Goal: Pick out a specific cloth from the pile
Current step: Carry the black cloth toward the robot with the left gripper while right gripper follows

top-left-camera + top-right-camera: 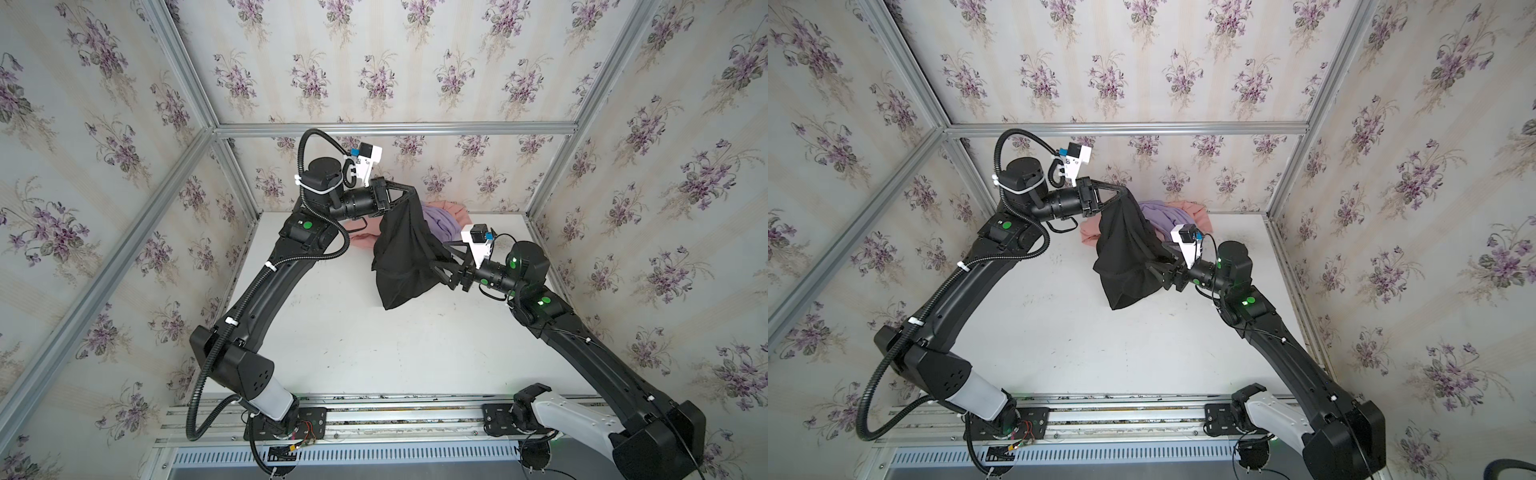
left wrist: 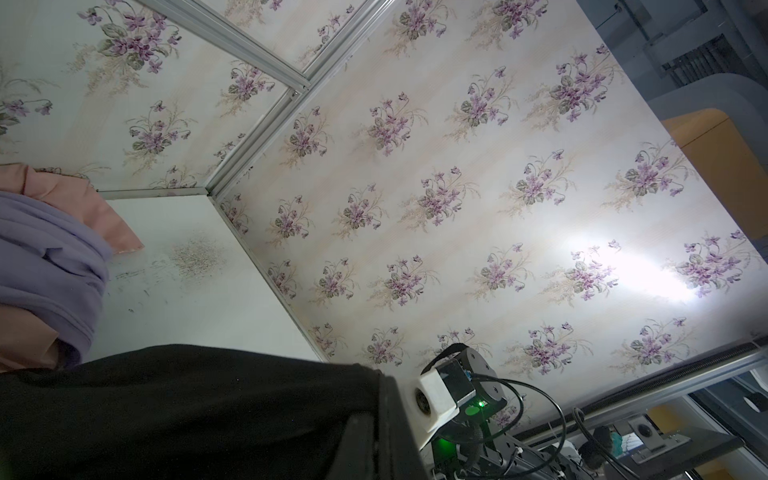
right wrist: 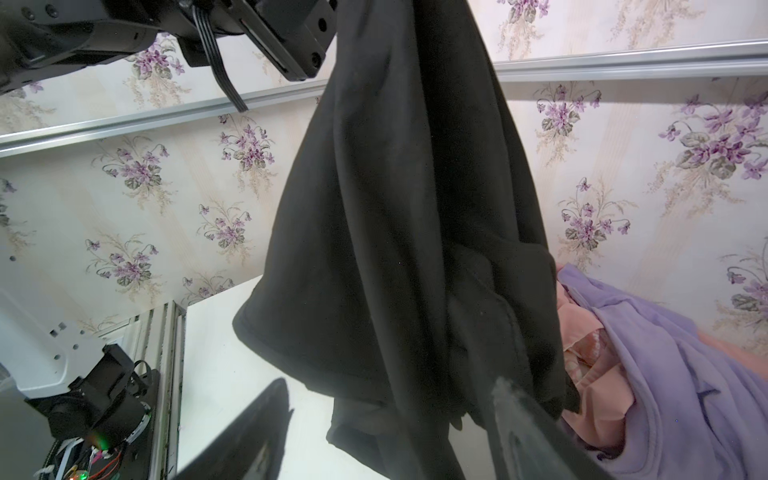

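Your left gripper (image 1: 413,192) is clamped shut on the top of the cloth (image 1: 399,253). The cloth hangs below it, long axis near vertical. Your right gripper (image 1: 435,264) is open at a side fold lower down. The pile (image 1: 446,216) lies just behind the cloth, by the back wall. Judgement: draw the cloth forward over the table (image 1: 374,340), away from the pile.

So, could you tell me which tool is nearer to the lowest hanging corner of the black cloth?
Right. The right tool is open at the black cloth's side, a little up from that corner; the left tool holds its top end, far higher.
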Controlling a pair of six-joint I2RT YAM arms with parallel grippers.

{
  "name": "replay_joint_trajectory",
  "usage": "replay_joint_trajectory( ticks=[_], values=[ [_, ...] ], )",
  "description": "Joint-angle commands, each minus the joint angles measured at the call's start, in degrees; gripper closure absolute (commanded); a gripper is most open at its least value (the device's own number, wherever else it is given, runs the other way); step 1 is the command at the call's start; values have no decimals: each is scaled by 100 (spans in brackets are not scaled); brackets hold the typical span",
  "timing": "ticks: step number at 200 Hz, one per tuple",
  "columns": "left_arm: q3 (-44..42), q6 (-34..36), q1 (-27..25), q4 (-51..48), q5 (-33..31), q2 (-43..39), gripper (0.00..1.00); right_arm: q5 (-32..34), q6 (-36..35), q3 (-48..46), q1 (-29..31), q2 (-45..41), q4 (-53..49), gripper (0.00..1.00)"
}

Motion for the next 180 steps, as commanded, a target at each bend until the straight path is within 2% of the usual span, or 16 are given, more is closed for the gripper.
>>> replay_joint_trajectory(
  ticks=[1,45,98,180],
  values=[
    [-108,256,-47,70,261,-173,98,-317,3,37,15,-177,-113,19],
    [-440,434,-248,-61,637,-503,98,-473,162,-66,24,-615,-377,15],
    [-784,840,-436,-309,792,-910,97,-590,288,-511,39,-1200,-704,13],
    [-1350,1049,-648,-575,709,-1410,96,-412,244,-951,78,-1794,-1420,12]
  ],
)
